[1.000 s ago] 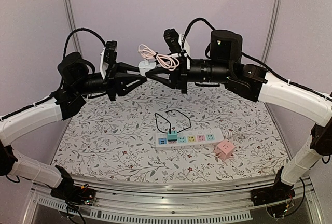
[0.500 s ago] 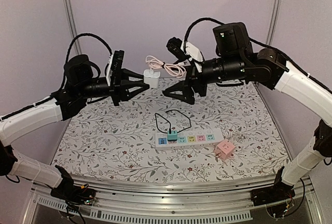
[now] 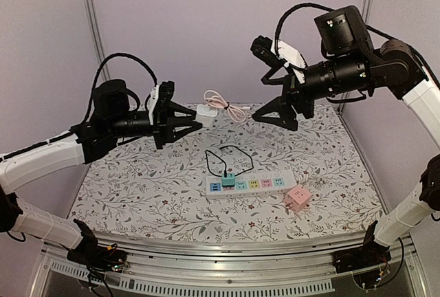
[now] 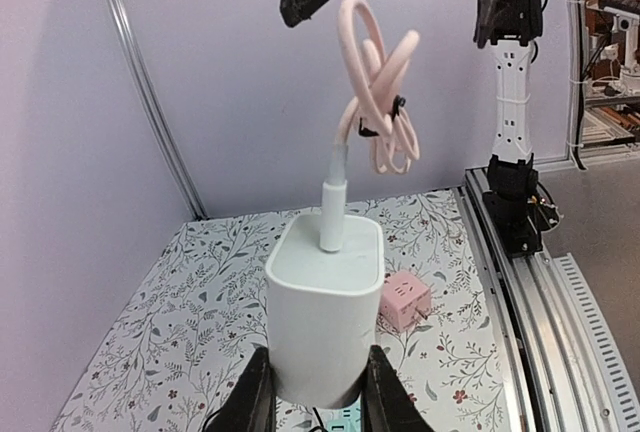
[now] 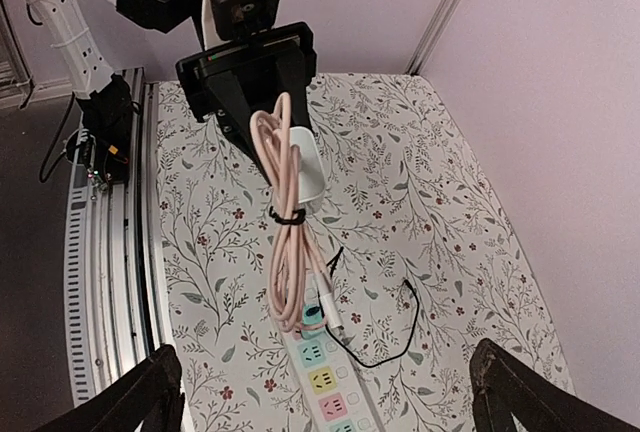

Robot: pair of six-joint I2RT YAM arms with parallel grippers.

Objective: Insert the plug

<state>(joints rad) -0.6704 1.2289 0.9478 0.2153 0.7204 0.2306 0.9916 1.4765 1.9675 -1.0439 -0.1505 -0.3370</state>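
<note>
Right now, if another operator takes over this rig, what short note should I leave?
Left claw: shut on the white square charger block, held in the air; its coiled pink cable is attached.
Right claw: open, empty, raised high.
White power strip with coloured sockets: flat on the floral table, a teal plug with black wire in a socket near its left end; a pink cube adapter lies by its right end.
Done: charger grasped. Left: lower it and push it into a free socket.

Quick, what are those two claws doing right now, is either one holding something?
Left gripper: closed, holding the white charger with its coiled pink cable.
Right gripper: open, holding nothing.
</note>
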